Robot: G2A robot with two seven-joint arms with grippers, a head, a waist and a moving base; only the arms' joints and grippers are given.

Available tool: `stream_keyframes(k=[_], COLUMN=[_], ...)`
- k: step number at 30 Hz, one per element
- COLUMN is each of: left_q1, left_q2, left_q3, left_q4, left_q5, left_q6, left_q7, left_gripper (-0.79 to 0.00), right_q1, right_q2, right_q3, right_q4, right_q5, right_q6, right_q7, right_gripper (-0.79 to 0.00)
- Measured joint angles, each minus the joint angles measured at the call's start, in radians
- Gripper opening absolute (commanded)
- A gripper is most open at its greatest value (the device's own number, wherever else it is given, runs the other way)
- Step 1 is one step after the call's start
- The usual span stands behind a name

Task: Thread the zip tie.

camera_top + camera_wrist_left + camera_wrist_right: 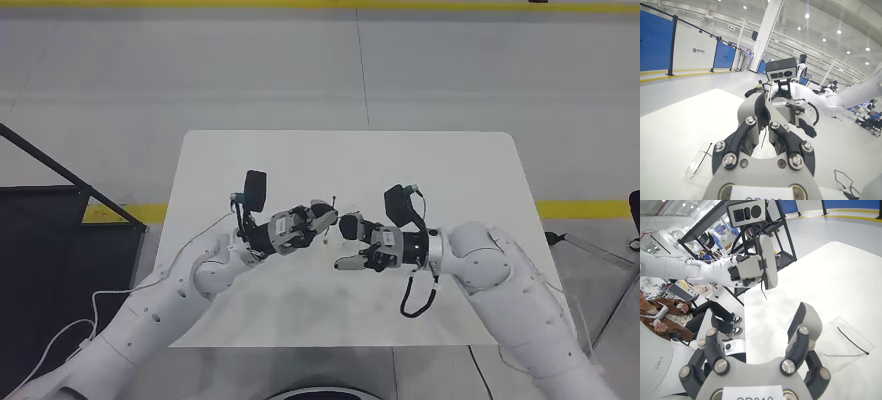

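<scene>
Meeting place: both arms come together over the middle of the table (450, 170) in the top view, the left arm from the lower left of the frame and the right arm from the lower right.
Left gripper (322, 213): fingers pressed together on the held zip tie (763, 291).
Held tie, long axis: roughly upright, crossing the clamped fingers. A thin tail hangs free below them and a short end sticks out above (which end carries the head is too small to tell).
Right gripper (345, 245): spread wide with nothing in it, just beside the left gripper and facing it.
Key relation: the free tail hangs straight ahead of the right gripper's gap, apart from both its fingers. By my reading, the right arm is the one placed to take it.
Spare zip tie (850, 339): lies bent on a clear sheet (840, 345) on the table, near the grippers and touching neither.
Room: all table edges are well apart from the grippers, with bare tabletop around them.
</scene>
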State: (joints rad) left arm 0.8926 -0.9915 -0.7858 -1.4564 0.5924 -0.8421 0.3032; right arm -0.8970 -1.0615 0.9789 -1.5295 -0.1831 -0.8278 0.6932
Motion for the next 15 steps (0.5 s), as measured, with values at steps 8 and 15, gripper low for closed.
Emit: stream_keyframes(k=[8, 15], left_q1=[-0.005, 0.001], left_q2=[-0.027, -0.044], left_q3=[-0.001, -0.015], left_q4=[0.025, 0.035], left_q5=[0.005, 0.02], left_q6=[-0.007, -0.017], left_q7=[-0.004, -0.009], left_gripper=[-0.785, -0.785], right_q1=[0.02, 0.036], right_q2=[-0.016, -0.024], right_q3=[-0.035, -0.053], right_q4=[0.03, 0.051], right_q5=[-0.048, -0.04], right_q6=[0.019, 0.022], right_q7=[-0.063, -0.069], right_gripper=[-0.425, -0.502])
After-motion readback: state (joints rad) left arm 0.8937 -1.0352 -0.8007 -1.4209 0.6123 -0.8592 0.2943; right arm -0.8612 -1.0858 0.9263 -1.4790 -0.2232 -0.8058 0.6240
